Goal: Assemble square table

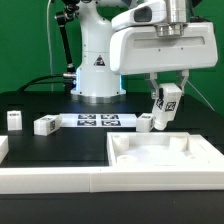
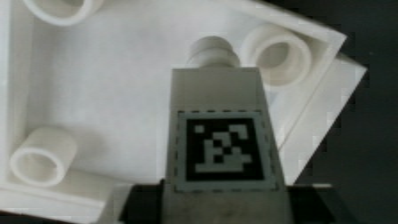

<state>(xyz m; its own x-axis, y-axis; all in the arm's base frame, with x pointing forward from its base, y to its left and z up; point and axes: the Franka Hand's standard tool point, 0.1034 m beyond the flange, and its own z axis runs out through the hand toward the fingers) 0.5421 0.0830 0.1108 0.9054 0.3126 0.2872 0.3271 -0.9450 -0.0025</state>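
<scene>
White leg, clamped in the partly closed gripper, hangs tilted above the top; next, I judge, its tip must enter the corner socket squarely.

**Things We Cannot See Well**

In the exterior view, the big white robot arm is cut off by the top edge. The claw is partly hidden by the small white block leg it grips. The tags on the other small white legs are too small to read.

In the wrist view, that leg covers the middle of the white plastic square tray-like top, which runs off the picture. One round hole is cut by the edge. The claw's dark fingers are blurry and cut off.
</scene>
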